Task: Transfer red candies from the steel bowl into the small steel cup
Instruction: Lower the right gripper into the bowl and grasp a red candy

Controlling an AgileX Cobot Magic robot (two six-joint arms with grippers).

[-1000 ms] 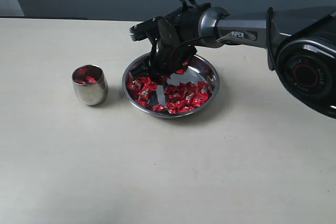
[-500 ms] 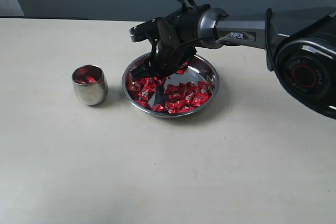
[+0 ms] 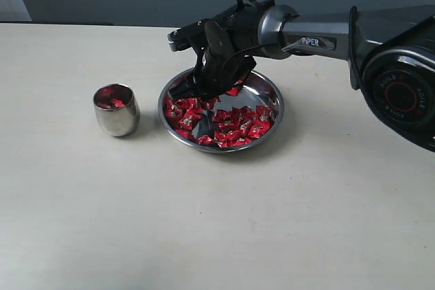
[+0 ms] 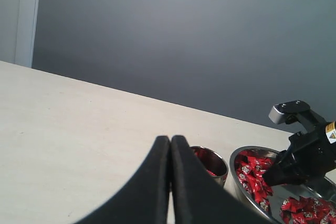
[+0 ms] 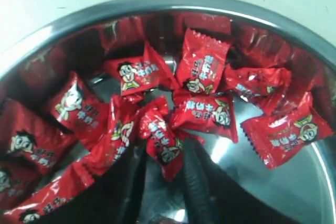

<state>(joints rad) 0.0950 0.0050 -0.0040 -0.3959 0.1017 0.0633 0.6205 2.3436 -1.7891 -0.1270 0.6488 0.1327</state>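
The small steel cup (image 3: pixel 116 117) stands on the counter (image 3: pixel 204 236) just left of the steel bowl (image 3: pixel 264 93), not touching it. Most red candies (image 3: pixel 238 125) lie in the bowl, a few in the cup.

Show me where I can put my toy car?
The table on the camera's side of the steel bowl and small steel cup is bare. Left of the cup too. The bowl is crowded: red candies and the right gripper.

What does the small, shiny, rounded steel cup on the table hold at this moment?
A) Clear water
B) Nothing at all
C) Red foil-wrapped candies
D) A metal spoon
C: red foil-wrapped candies show through the open top of the small, shiny, rounded steel cup.
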